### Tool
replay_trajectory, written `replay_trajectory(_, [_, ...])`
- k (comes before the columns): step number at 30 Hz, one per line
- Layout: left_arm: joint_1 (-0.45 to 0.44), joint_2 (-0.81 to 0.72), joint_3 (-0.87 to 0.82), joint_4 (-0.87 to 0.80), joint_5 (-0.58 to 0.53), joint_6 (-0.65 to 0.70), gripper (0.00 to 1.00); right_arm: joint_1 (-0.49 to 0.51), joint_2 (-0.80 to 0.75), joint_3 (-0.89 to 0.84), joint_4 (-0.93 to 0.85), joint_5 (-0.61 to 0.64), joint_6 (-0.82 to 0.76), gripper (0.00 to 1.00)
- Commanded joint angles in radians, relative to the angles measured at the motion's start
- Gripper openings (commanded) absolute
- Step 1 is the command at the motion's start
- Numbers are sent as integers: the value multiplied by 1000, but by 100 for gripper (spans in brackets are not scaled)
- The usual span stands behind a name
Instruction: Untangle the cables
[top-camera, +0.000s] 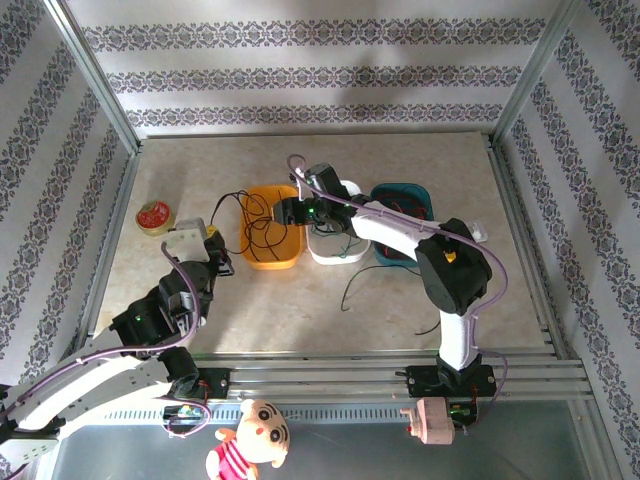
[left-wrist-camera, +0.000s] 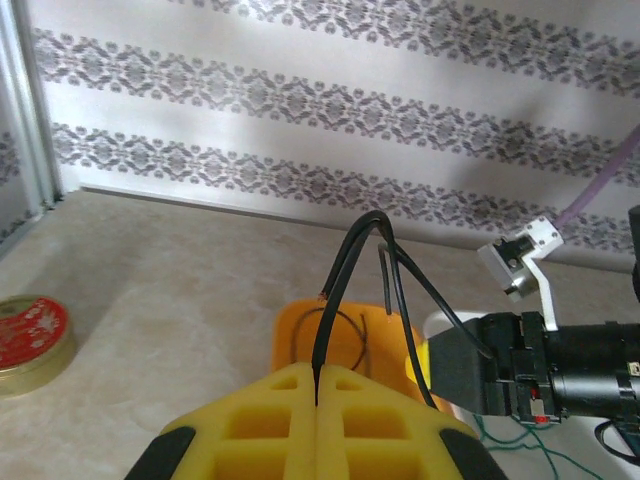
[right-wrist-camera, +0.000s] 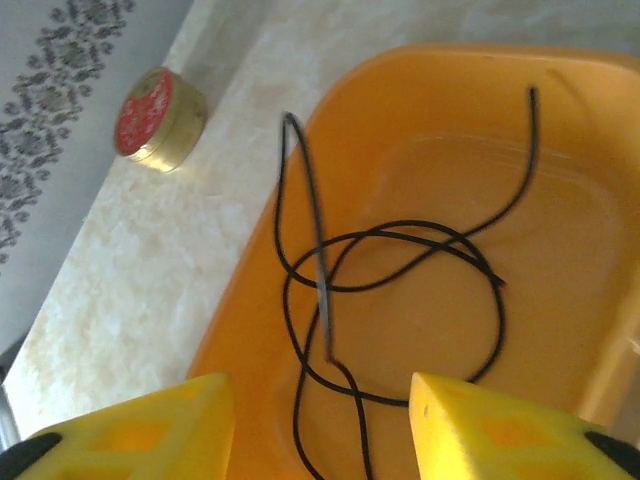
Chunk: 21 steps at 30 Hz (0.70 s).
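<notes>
A black cable (left-wrist-camera: 350, 268) rises out of my left gripper (left-wrist-camera: 320, 385), whose yellow fingers are shut on it. In the top view the left gripper (top-camera: 213, 240) sits left of the orange tray (top-camera: 285, 258), and the strand arcs up and over into that tray. More black cable (right-wrist-camera: 400, 240) lies in loose crossing loops on the floor of the orange tray (right-wrist-camera: 560, 120). My right gripper (right-wrist-camera: 320, 400) hovers open above those loops, holding nothing. It reaches over the tray in the top view (top-camera: 280, 213). A green cable (top-camera: 345, 238) lies at the white tray, and a red cable (top-camera: 405, 210) in the teal tray.
A white tray (top-camera: 330, 257) and a teal tray (top-camera: 425, 195) stand right of the orange one. Another dark strand (top-camera: 355, 280) trails onto the table in front of them. A red-lidded tin (top-camera: 153, 217) sits at the far left. Metal frame rails border the table.
</notes>
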Motion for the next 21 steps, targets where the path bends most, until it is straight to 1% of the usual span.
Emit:
replay_trajectory(1, [10, 9, 17, 69, 90, 51, 0, -6, -143, -31, -52, 110, -66, 53])
replay_trajectory(3, [10, 17, 20, 75, 120, 60, 0, -11, -207, -71, -60, 145, -80, 53])
replay_trajectory(6, [10, 27, 22, 90, 166, 67, 0, -12, -309, -136, -53, 124, -100, 53])
replay_trajectory(8, [10, 31, 19, 109, 208, 68, 0, -11, -372, -173, -46, 45, -123, 53])
replay_trajectory(11, [14, 47, 30, 103, 243, 59, 0, -12, -469, -231, -27, -140, -146, 52])
replay_trajectory(14, [19, 72, 42, 83, 272, 56, 0, -14, -553, -284, -27, -264, -140, 52])
replay_trajectory(17, [24, 82, 37, 99, 343, 63, 0, -12, -603, -319, -31, -322, -134, 52])
replay_trajectory(21, [26, 106, 44, 108, 437, 80, 0, -6, -613, -334, -39, -321, -132, 51])
